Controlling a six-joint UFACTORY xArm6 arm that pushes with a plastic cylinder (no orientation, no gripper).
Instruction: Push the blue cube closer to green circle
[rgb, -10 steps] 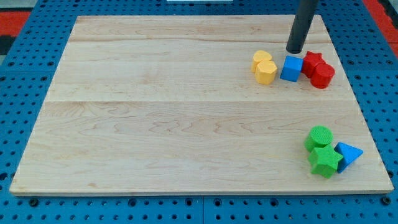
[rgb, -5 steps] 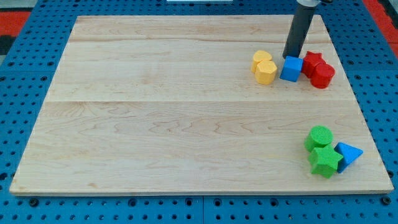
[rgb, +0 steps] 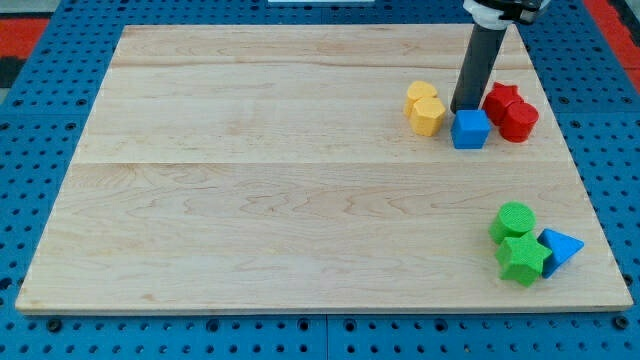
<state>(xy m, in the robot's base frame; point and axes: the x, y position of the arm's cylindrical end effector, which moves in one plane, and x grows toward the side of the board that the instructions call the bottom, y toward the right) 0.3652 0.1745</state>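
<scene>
The blue cube (rgb: 470, 129) sits at the view's right, between the yellow blocks and the red blocks, slightly below them. My tip (rgb: 463, 109) touches the cube's top edge from the view's top side. The green circle (rgb: 515, 219) lies near the view's bottom right, well below the cube.
Two yellow blocks (rgb: 425, 108) stand left of the cube. A red star (rgb: 500, 99) and a red cylinder (rgb: 519, 120) stand right of it. A green star-like block (rgb: 522, 259) and a blue triangle (rgb: 560, 248) crowd just below the green circle. The board's right edge (rgb: 585, 180) is close.
My tip moved level toward the view's bottom and slightly left, met the blue cube's top edge and pushed the cube a little toward the view's bottom. The other blocks stayed put.
</scene>
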